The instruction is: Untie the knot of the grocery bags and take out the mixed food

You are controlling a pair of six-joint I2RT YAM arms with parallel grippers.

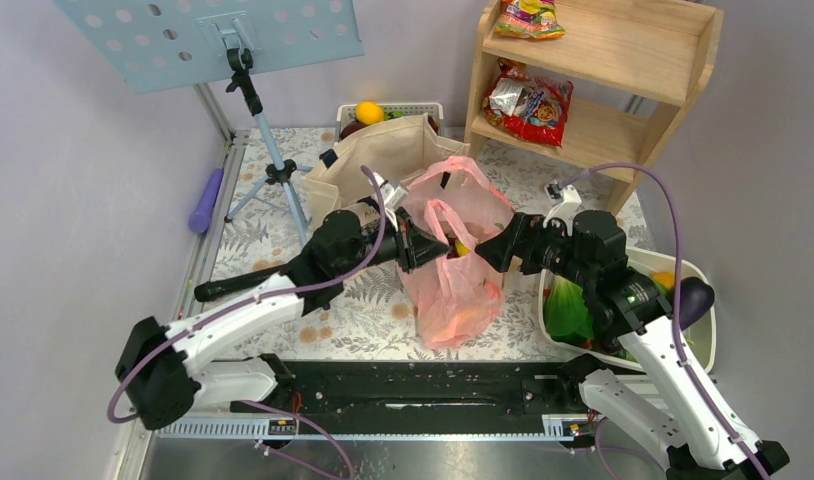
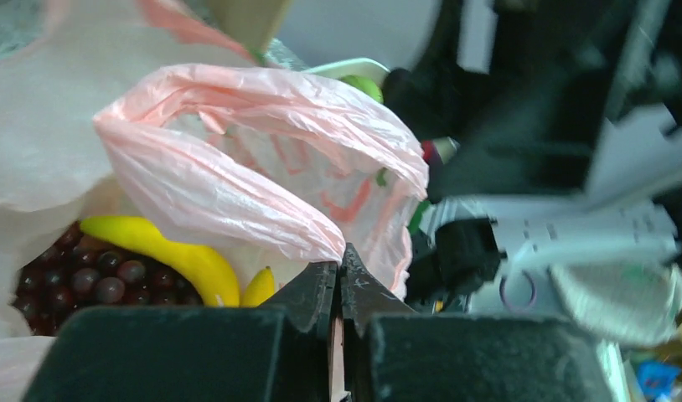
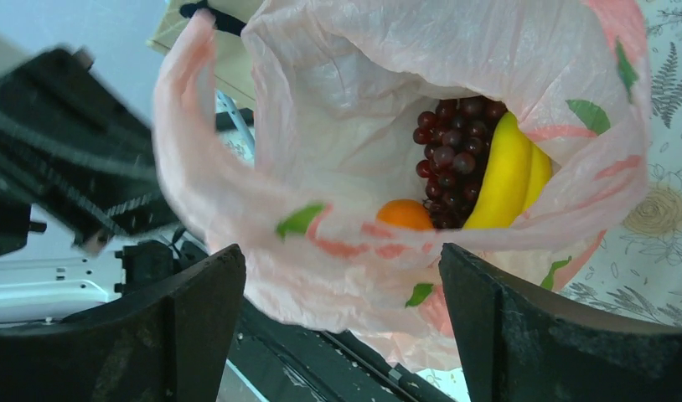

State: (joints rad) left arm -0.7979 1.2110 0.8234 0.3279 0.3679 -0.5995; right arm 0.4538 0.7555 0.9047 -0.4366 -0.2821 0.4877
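Observation:
A pink grocery bag (image 1: 453,285) stands mid-table with its mouth open; no tied knot shows. My left gripper (image 1: 431,246) is shut on a fold of the bag's pink plastic rim (image 2: 237,193), seen pinched at its jaws (image 2: 340,255). My right gripper (image 1: 489,250) is open at the bag's right side, its jaws (image 3: 339,251) spread wide around the near rim without gripping it. Inside the bag lie yellow bananas (image 3: 507,180), a dark grape bunch (image 3: 449,155) and an orange fruit (image 3: 403,215). The bananas (image 2: 174,251) and grapes (image 2: 74,280) also show in the left wrist view.
A beige canvas tote (image 1: 383,160) stands behind the bag. A white basket (image 1: 705,335) with green and purple produce sits at the right. A wooden shelf (image 1: 623,120) holds snack packets (image 1: 531,100). A tripod stand (image 1: 273,170) is at the back left.

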